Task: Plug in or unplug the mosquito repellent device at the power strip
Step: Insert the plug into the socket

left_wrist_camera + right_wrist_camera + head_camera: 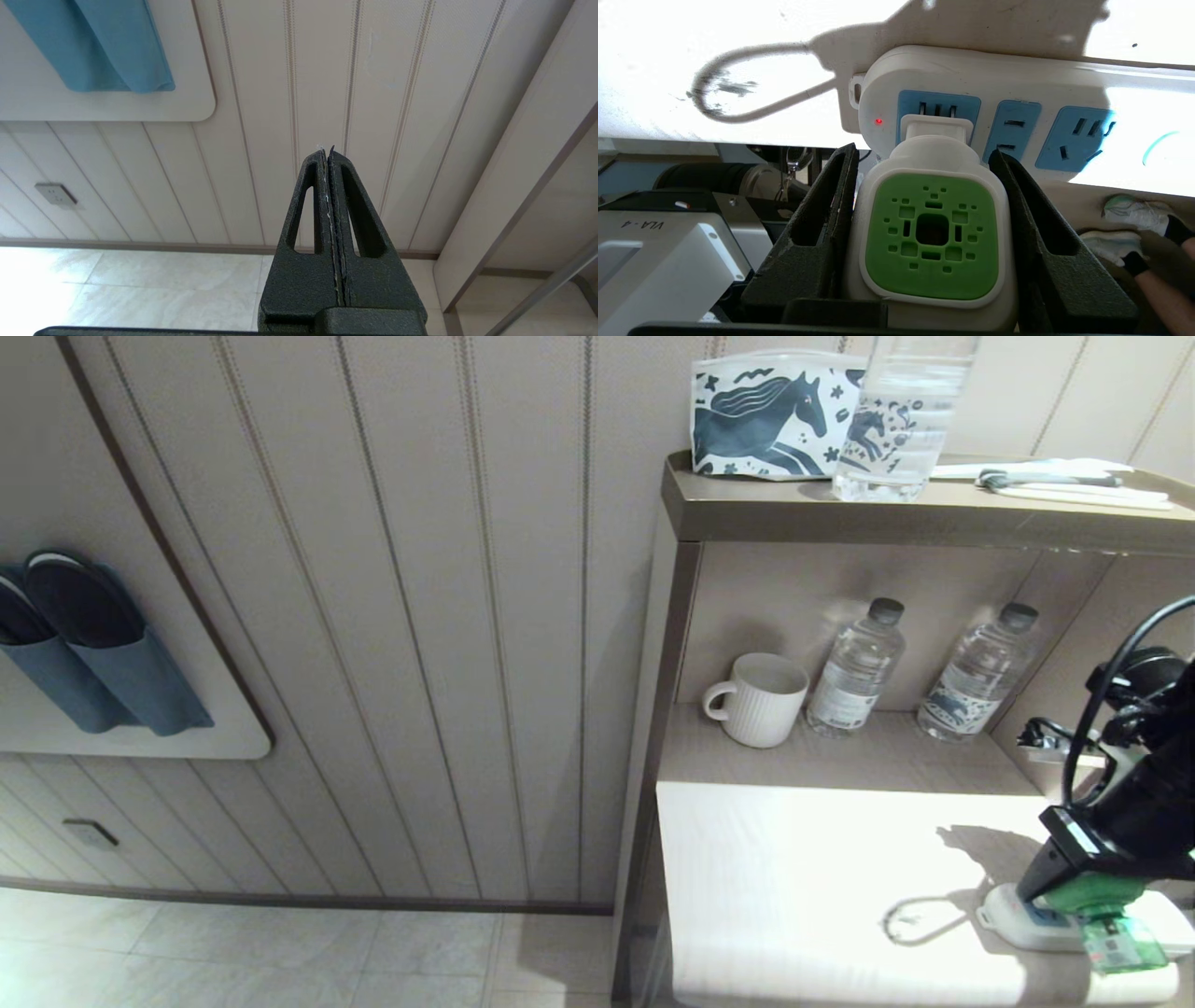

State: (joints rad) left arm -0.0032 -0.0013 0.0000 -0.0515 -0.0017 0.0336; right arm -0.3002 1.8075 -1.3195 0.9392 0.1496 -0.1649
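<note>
Bright white tabletop point(794, 859) under a shelved niche carries the power strip point(1017, 84), flat so its sockets face up. My right gripper point(924, 158) clamps the mosquito repellent device point(931, 233) by its sides, prongs meeting the end socket. My left gripper point(329, 154) hangs closed, idle.

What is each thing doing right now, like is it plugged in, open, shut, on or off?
mosquito repellent device: plug at the end socket, prongs partly showing, not fully seated.
power strip: lying flat on the table, red light on, other two sockets free.
right gripper: shut on the mosquito repellent device.
left gripper: shut, holding nothing, parked.
water bottles: upright, capped.
mug: upright.
</note>
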